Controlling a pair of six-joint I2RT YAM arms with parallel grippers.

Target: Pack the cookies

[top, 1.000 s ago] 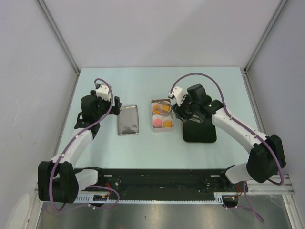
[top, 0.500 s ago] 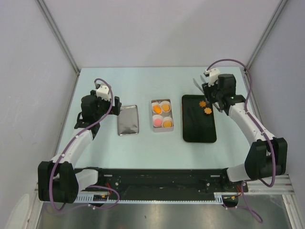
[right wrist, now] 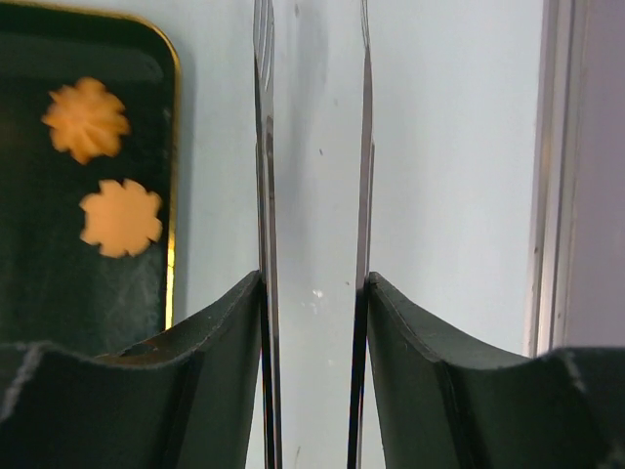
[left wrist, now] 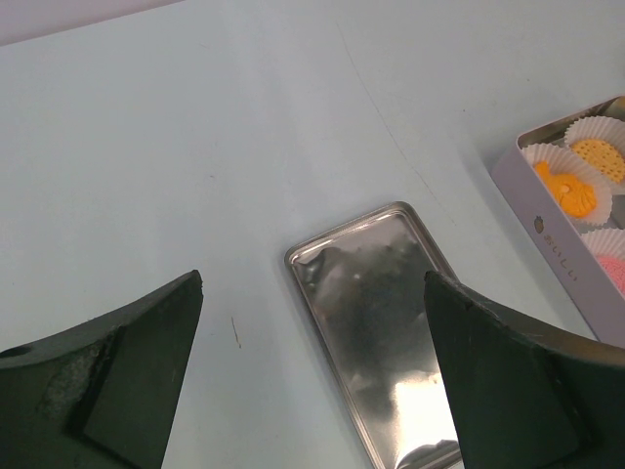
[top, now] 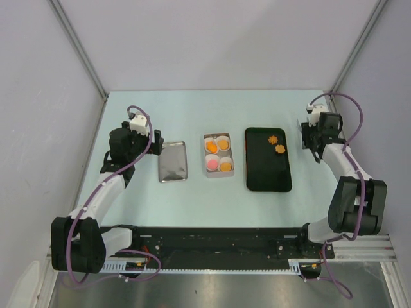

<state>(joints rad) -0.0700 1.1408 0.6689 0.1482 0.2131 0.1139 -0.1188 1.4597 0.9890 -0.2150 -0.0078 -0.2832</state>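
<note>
Two orange cookies (top: 273, 138) (top: 280, 149) lie at the far end of the black tray (top: 268, 173). In the right wrist view, the star-shaped cookie (right wrist: 86, 119) and the flower-shaped cookie (right wrist: 121, 217) lie on the tray (right wrist: 59, 293) to the left. The tin (top: 219, 174) holds paper cups with orange cookies (top: 210, 147) and a pink one (top: 210, 164). My right gripper (top: 313, 142) (right wrist: 312, 283) hangs right of the tray, shut on metal tongs (right wrist: 264, 147), which hold nothing. My left gripper (top: 125, 146) (left wrist: 312, 293) stands open just left of the lid (left wrist: 386, 322).
The shiny metal lid (top: 173, 161) lies flat on the table left of the tin (left wrist: 547, 210). The table's right edge rail (right wrist: 547, 176) runs close beside the right gripper. Pale walls enclose the table on three sides.
The right arm has swung from beside the tin, across the black tray, to the table's right side, with the tongs in its grip. The left arm has not moved.
</note>
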